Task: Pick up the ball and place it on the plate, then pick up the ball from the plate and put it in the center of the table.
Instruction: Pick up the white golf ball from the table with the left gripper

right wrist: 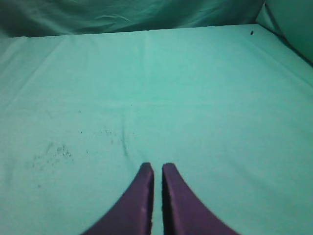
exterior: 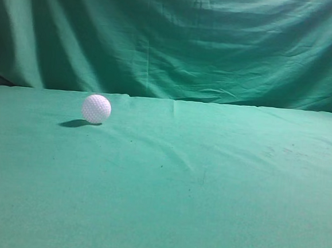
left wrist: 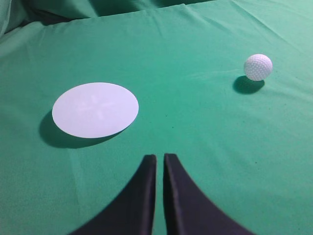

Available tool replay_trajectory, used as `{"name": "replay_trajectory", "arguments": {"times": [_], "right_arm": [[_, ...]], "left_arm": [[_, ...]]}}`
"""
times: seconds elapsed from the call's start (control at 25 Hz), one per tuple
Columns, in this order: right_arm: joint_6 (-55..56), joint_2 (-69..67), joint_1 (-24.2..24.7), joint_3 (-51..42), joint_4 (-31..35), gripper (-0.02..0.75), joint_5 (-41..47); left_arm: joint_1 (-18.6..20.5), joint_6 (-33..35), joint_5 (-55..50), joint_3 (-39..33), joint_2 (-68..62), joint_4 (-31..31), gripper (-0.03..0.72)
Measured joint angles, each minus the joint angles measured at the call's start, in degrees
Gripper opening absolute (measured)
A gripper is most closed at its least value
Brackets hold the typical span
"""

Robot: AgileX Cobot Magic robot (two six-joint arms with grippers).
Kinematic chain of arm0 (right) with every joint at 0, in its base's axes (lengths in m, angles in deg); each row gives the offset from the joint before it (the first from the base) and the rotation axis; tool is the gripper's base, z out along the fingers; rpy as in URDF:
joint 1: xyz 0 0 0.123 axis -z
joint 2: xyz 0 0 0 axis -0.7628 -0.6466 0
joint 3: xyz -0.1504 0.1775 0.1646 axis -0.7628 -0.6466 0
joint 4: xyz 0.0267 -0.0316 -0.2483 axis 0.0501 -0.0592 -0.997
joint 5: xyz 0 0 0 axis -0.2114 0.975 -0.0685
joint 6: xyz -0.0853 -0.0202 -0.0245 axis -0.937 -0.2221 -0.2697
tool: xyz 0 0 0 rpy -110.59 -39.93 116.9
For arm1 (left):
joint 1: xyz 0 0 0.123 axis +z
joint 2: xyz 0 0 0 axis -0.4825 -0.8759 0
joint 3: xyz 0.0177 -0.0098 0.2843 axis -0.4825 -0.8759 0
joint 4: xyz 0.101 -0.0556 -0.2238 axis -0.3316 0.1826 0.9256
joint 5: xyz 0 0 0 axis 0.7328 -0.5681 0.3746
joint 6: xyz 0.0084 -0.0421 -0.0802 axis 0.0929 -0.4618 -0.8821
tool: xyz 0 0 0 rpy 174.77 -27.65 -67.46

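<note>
A dark green backdrop drape (exterior: 172, 41) is hanging in loose folds. Its bottom edge is meeting the surface's far edge.

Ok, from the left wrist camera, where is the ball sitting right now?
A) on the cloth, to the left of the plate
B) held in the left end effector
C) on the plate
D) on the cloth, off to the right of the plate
D: the ball rests on the bare table with its own shadow, well apart from the white plate, and the left end effector is shut on nothing.
</note>
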Motion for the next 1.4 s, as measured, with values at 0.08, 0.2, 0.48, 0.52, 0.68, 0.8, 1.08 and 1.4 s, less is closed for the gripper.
{"name": "replay_trajectory", "arguments": {"times": [0.08, 0.2, 0.48, 0.52, 0.68, 0.8, 1.08, 1.4], "right_arm": [[0.00, 0.00, 0.00, 0.00, 0.00, 0.063, 0.00], [0.00, 0.00, 0.00, 0.00, 0.00, 0.063, 0.00], [0.00, 0.00, 0.00, 0.00, 0.00, 0.063, 0.00], [0.00, 0.00, 0.00, 0.00, 0.00, 0.063, 0.00], [0.00, 0.00, 0.00, 0.00, 0.00, 0.063, 0.00], [0.00, 0.00, 0.00, 0.00, 0.00, 0.063, 0.00], [0.00, 0.00, 0.00, 0.00, 0.00, 0.063, 0.00], [-0.10, 0.00, 0.00, 0.00, 0.00, 0.063, 0.00]], "left_arm": [[0.00, 0.00, 0.00, 0.00, 0.00, 0.00, 0.000], [0.00, 0.00, 0.00, 0.00, 0.00, -0.10, 0.000], [0.00, 0.10, 3.55, 0.00, 0.00, 9.04, 0.000], [0.00, 0.10, 5.87, 0.00, 0.00, 10.94, 0.000], [0.00, 0.32, 13.07, 0.00, 0.00, 14.41, 0.000], [0.00, 0.32, 15.63, 0.00, 0.00, 15.28, 0.000], [0.00, -5.76, 27.43, 0.00, 0.00, 19.38, 0.000], [0.00, -6.37, 11.25, 9.78, -5.18, 20.09, 0.000]]}}
